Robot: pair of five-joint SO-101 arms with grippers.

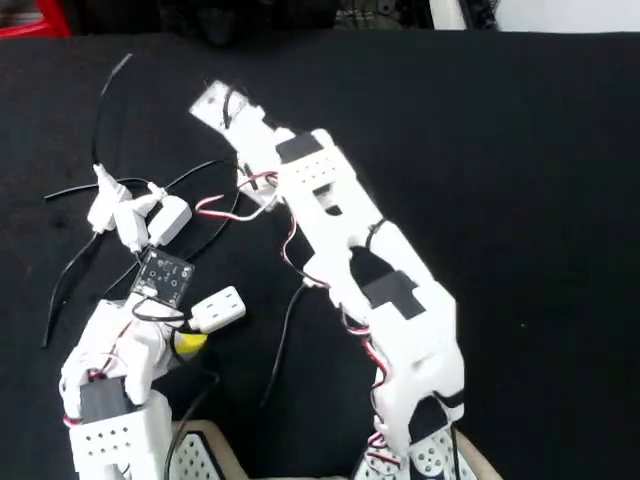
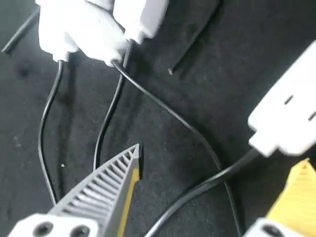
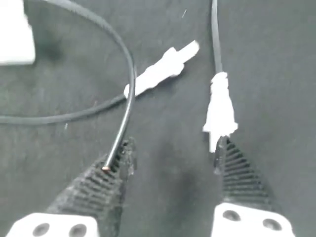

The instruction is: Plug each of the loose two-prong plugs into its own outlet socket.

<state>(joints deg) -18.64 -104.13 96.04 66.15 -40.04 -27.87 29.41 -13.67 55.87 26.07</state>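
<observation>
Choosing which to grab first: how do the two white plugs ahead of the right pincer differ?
The nearer plug lies at one fingertip of the right pincer; the farther plug lies apart from both. The nearer plug points roughly along the pincer's line, while the farther plug slants across it. Both are white, ungripped, and flat on the black cloth.

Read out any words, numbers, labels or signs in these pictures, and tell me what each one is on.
No text can be read.
The small black board carries pale specks, too small to tell whether they are letters.
The white outlet socket shows slots but no legible print.
The white plug shows no legible print either.
</observation>
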